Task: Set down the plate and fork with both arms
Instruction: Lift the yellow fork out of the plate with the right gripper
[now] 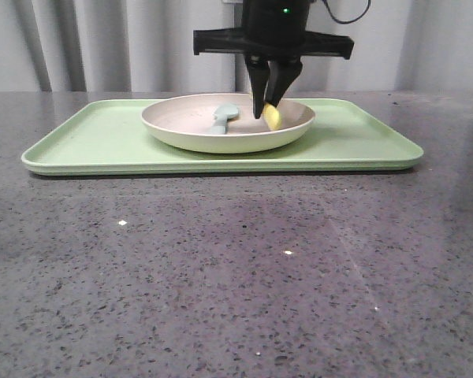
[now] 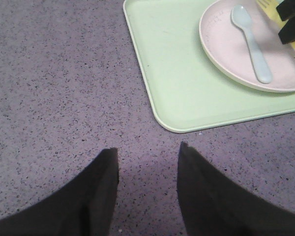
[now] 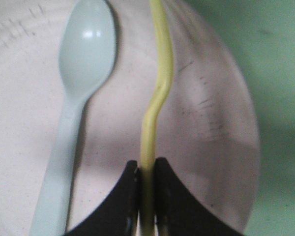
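Note:
The cream plate (image 1: 181, 126) rests on the light-green tray (image 1: 94, 138) at the back of the table. My right gripper (image 1: 270, 110) reaches down into the plate's right half, shut on the yellow fork (image 1: 273, 117). In the right wrist view the fork (image 3: 155, 98) runs edge-on from between my right gripper (image 3: 147, 167) across the plate (image 3: 206, 123). My left gripper (image 2: 147, 152) hovers open over bare table, short of the tray's near corner (image 2: 177, 98), with the plate (image 2: 221, 54) beyond it. It does not show in the front view.
A pale blue-grey spoon (image 1: 223, 117) lies in the plate's left half, beside the fork (image 3: 73, 113). The spoon (image 2: 250, 42) also shows in the left wrist view. Dark speckled tabletop (image 1: 236, 276) stretches in front of the tray. Grey curtains hang behind.

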Robot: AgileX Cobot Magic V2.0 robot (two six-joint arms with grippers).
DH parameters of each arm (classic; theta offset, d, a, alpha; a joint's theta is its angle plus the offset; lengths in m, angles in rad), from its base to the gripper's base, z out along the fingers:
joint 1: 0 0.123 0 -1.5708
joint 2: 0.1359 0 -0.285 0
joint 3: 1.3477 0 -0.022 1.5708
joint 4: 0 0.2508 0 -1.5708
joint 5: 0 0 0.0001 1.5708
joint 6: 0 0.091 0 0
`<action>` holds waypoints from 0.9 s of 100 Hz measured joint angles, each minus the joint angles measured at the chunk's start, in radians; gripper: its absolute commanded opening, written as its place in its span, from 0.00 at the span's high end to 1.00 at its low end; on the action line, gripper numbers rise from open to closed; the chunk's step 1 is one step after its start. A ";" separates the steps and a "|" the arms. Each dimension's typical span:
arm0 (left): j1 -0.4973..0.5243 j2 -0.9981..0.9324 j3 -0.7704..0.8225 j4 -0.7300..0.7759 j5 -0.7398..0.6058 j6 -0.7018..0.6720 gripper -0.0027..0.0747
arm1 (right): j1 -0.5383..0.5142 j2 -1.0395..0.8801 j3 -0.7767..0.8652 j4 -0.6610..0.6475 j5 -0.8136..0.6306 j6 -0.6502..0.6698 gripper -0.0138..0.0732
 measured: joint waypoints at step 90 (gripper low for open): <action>0.000 0.000 0.000 0.011 0.000 0.000 0.60 | -0.151 -0.145 0.167 -0.044 0.003 -0.016 0.84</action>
